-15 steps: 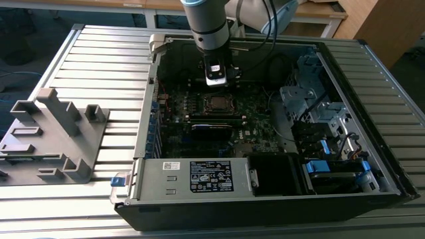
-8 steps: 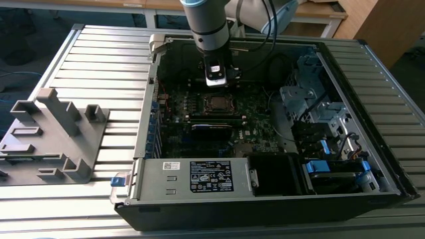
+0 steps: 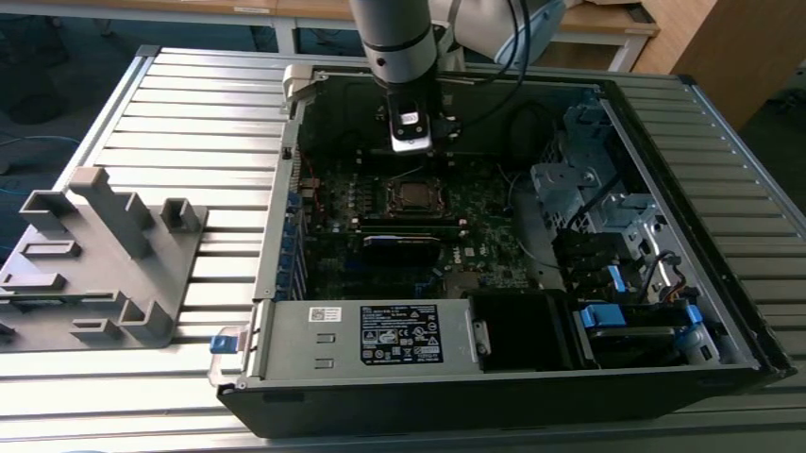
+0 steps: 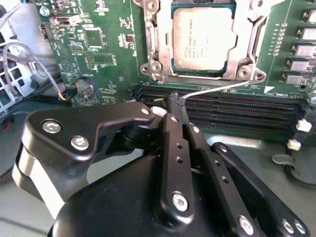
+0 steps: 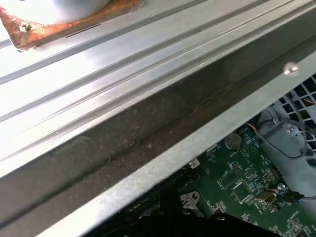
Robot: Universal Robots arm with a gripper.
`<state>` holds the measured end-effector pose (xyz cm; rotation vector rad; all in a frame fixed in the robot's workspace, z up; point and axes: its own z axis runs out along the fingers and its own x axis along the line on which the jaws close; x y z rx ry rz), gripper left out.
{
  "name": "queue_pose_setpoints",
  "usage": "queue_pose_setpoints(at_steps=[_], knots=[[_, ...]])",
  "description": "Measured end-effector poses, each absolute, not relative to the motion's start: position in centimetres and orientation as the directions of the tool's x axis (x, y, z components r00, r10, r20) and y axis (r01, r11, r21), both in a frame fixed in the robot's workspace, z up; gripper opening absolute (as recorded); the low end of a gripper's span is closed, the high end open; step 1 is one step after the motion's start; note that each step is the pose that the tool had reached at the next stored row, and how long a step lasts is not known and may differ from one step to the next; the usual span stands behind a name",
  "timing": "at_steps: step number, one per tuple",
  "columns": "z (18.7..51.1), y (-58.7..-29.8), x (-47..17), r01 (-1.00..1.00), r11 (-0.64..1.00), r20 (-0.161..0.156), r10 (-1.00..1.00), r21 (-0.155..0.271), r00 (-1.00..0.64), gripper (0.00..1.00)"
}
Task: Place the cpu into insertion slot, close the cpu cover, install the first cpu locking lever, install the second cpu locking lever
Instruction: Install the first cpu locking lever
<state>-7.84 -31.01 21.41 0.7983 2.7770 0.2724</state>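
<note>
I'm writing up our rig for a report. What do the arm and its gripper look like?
The arm is a silver-grey tube with a darker band, black cables trailing behind. The gripper is matte black: jointed link bars with silver screw heads and slim fingers dotted with small holes.

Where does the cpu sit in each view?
Exterior view: cpu mid-picture on the motherboard, near the gripper.
Second wrist view: cpu beyond the locking lever the gripper pinches.
First wrist view: motherboard corner below the case rim.
Shared landmark: green motherboard.
</note>
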Motion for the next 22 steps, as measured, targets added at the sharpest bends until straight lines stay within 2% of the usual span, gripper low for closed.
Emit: queue_pose_setpoints(at_steps=[22], knots=[[25.1,-31.0,-7.8,0.497,0.834,-0.176,0.541,0.242,-0.822,0.11]])
